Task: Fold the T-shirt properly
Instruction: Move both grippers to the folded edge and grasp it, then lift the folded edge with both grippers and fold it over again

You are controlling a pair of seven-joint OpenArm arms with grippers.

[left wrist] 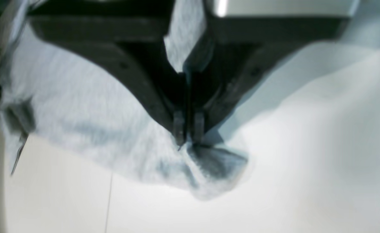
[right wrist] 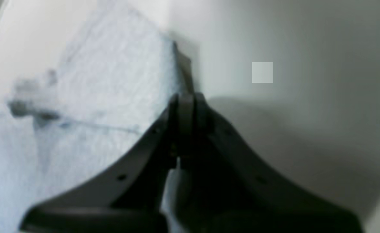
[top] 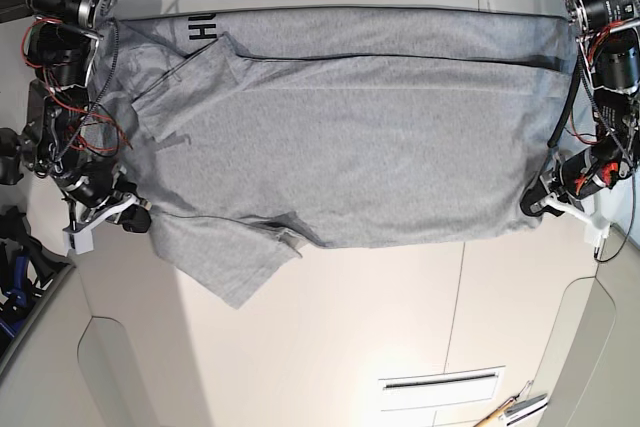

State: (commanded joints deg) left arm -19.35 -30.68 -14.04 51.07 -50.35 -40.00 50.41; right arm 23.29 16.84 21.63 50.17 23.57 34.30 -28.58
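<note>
both sets of fingers (left wrist: 189, 129) (right wrist: 187, 103) closed on edges of the grey t-shirt (top: 350, 147); spread wide across the white tabletop (top: 350, 347).

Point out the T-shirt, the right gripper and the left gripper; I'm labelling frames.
T-shirt (top: 350, 147): base view, broad grey middle.
Right gripper (right wrist: 186, 105): right wrist view, between its fingertips.
Left gripper (left wrist: 188, 129): left wrist view, between its fingertips.

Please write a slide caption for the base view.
Both tools, left and right, pinch edges of the grey T-shirt spread across the pale table.
</note>
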